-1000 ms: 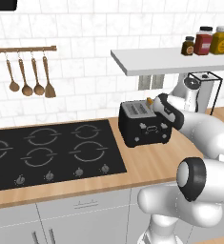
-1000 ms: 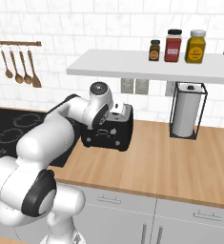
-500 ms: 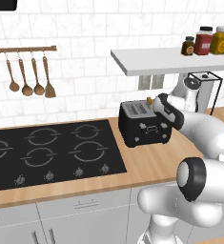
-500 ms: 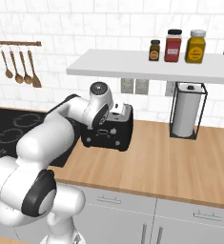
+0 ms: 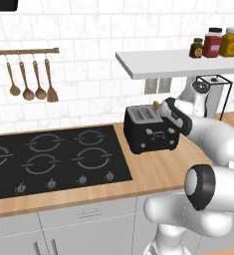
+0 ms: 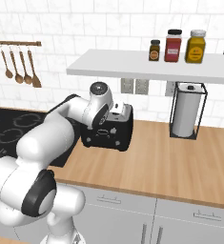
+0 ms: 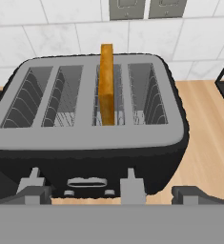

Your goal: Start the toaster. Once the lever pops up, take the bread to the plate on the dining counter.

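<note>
Toaster (image 7: 89,138), bread (image 7: 106,86) upright in slot; gripper (image 7: 111,193) open above near face. Risk: missing the lever.

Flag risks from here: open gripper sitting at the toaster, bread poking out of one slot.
1. The bread stands on edge in a narrow slot of the toaster; an off-centre approach by the open gripper could catch the slot walls instead of the slice.
2. The toaster looks light and sits free on the counter; pushing on it may slide it.
3. The paper towel holder is close on the right; a wide swing could clip it.
</note>
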